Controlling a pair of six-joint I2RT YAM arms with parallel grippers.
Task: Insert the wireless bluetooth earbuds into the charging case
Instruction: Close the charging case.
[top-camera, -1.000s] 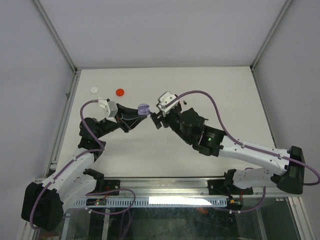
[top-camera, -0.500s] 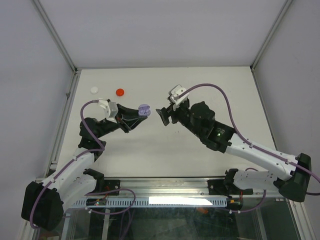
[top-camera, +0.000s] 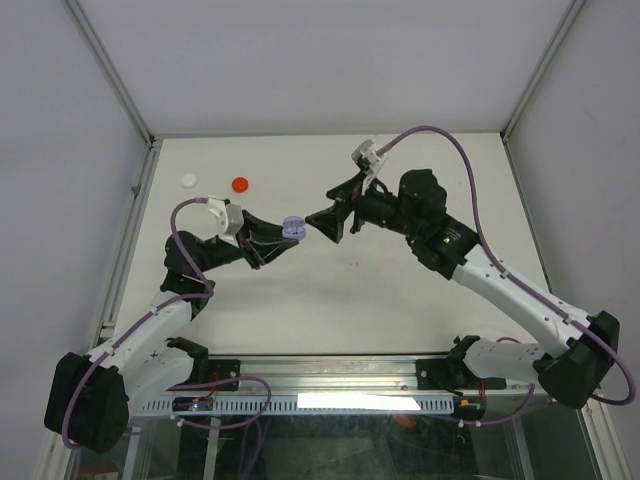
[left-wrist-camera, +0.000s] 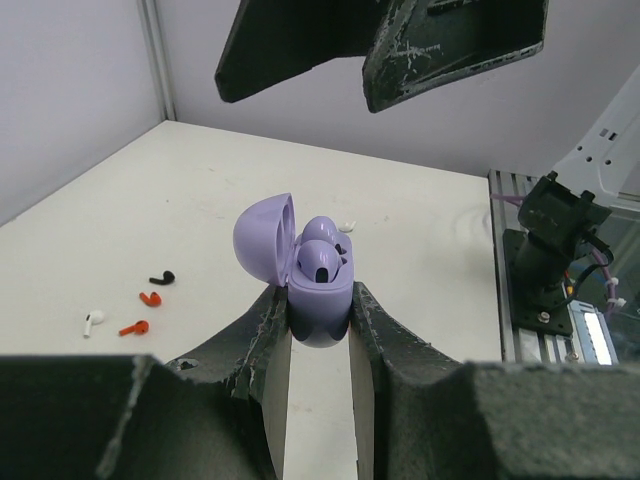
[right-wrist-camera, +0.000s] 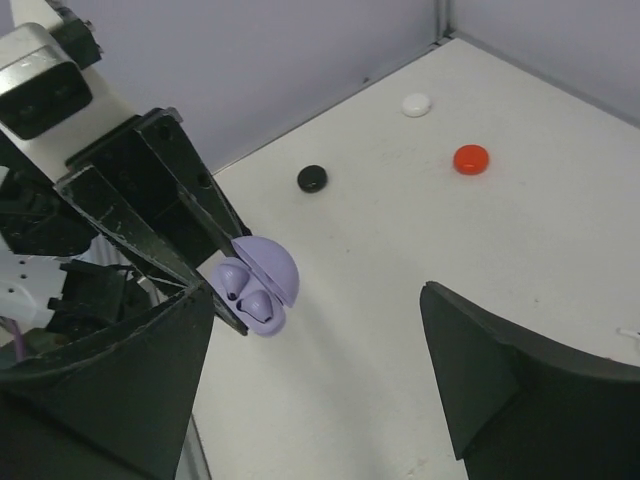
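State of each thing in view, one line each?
lavender plastic clamshell charging case, lid open, held above table
two lavender earbuds, seated inside it
left gripper, jaws shut on case
right gripper, jaws open, empty
red round case, closed, on table
white round case, closed, on table
black round case, closed, on table
loose earbuds, lying on table

You're in a robotics lab cell: grey panel walls (top-camera: 320, 60) and silver aluminium frame posts (top-camera: 112, 75) surround the flat white table (top-camera: 330, 310), with a slotted rail (top-camera: 280, 402) at its near edge.
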